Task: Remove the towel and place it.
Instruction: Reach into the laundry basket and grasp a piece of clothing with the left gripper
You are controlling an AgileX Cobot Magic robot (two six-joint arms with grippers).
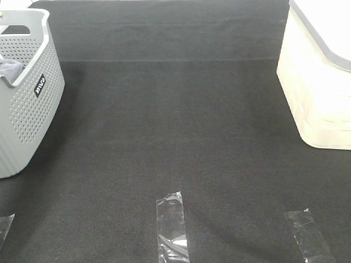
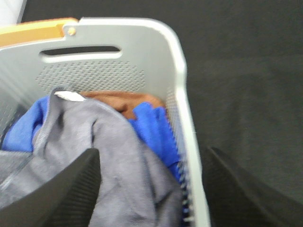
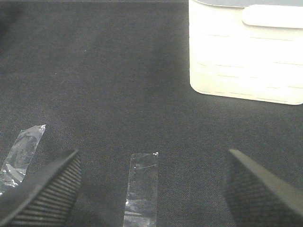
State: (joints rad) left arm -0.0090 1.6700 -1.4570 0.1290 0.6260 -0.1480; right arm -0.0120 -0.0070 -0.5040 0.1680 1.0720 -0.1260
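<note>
The greyish-lavender towel (image 2: 109,156) lies bunched in the grey perforated basket (image 2: 142,52), on top of a bright blue cloth (image 2: 154,125) and a brown cloth (image 2: 120,99). In the exterior high view only a corner of the towel (image 1: 11,68) shows over the basket's rim (image 1: 33,60) at the far left. My left gripper (image 2: 149,189) is open just above the basket. One finger (image 2: 61,189) hangs over the towel and the other stands outside the basket wall. My right gripper (image 3: 151,189) is open over the bare black cloth. Neither gripper shows in the exterior high view.
A cream-white bin (image 1: 318,76) with a grey-edged lid stands at the right. Black fabric (image 1: 175,120) covers the table. Clear tape strips (image 1: 171,227) (image 1: 308,235) lie near the front edge, and one tape strip (image 3: 142,187) lies between my right fingers.
</note>
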